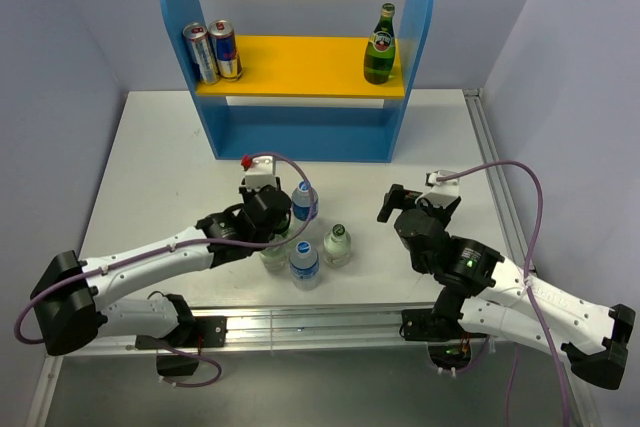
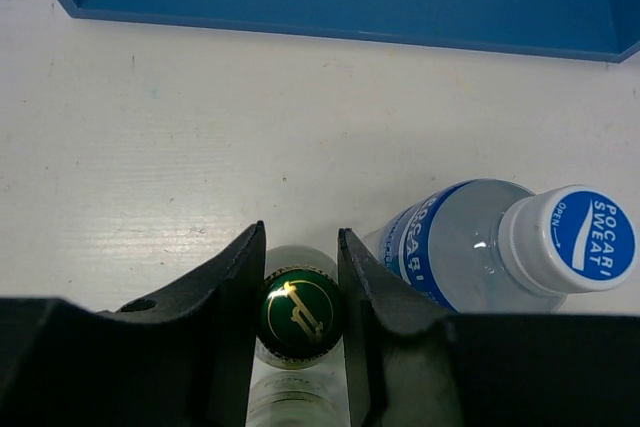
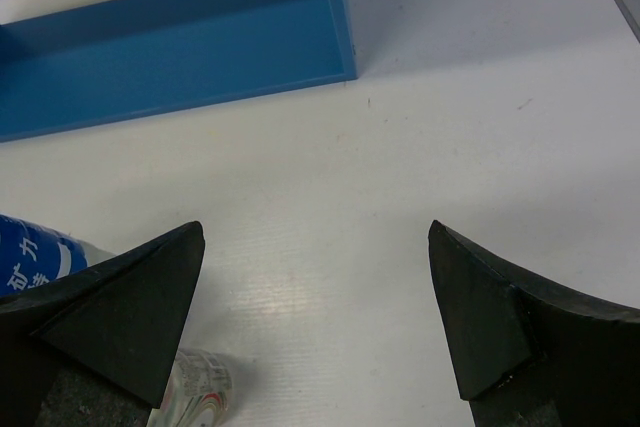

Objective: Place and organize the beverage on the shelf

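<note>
Your left hand pinches the green-capped bottle at its cap, probably to lift it upright toward the shelf; right hand gapes wide, empty.

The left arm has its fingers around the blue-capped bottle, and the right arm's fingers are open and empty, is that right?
Not quite. The left gripper has its fingers around the green-capped bottle; the blue-capped bottle stands beside it, outside the fingers, as the left wrist view shows. The right gripper is open and empty, as you say.
</note>
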Motion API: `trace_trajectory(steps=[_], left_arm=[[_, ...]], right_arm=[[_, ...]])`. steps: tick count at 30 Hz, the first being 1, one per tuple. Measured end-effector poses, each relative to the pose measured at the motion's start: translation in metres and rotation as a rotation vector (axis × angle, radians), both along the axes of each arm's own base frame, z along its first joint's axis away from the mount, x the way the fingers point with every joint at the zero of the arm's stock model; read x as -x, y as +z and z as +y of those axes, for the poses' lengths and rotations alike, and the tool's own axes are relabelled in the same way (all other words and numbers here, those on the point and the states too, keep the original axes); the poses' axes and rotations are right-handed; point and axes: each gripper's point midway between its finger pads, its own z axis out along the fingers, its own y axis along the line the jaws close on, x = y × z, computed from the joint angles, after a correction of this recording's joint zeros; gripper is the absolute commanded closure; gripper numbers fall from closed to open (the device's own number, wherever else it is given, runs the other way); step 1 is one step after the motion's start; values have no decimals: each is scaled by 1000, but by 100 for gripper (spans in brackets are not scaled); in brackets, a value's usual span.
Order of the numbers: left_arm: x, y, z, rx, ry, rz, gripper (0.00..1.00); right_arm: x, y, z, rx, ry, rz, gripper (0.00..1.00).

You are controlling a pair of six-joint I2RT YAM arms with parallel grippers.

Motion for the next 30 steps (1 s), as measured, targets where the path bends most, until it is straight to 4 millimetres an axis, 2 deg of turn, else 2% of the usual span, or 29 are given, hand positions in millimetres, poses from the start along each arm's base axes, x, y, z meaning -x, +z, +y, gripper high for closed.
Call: trace_trajectory(steps=[5,8,11,15,19,22,26,28,30], left_arm=[[0,4,1,-92,-12,49,100],[-4,25,-3,-147,-27,49,100],[-16,73,-17,-151,-50,5,100],[-44,163,-34,-62,-50,-113,100],[-74,241,-38,14,-36,-220,100],[-101,285,-37,33,-19,-285,100],[-135,316,-45,21,-11,-343,100],[-147,318,-53,12,-23,-355,100],[-157,310,-63,-3,-47,-351,100]], right_arm=[[0,1,0,-3,0,-2,0],[1,2,-1,-9,0,-6,0],[1,5,-2,-21,0,-14,0],[2,7,-3,-37,1,-25,0],[3,5,-4,-43,6,-26,0],[3,6,-1,-57,13,-30,0],[3,2,1,-56,20,-25,0],[3,1,1,-56,21,-24,0],[3,2,1,-58,24,-26,0]])
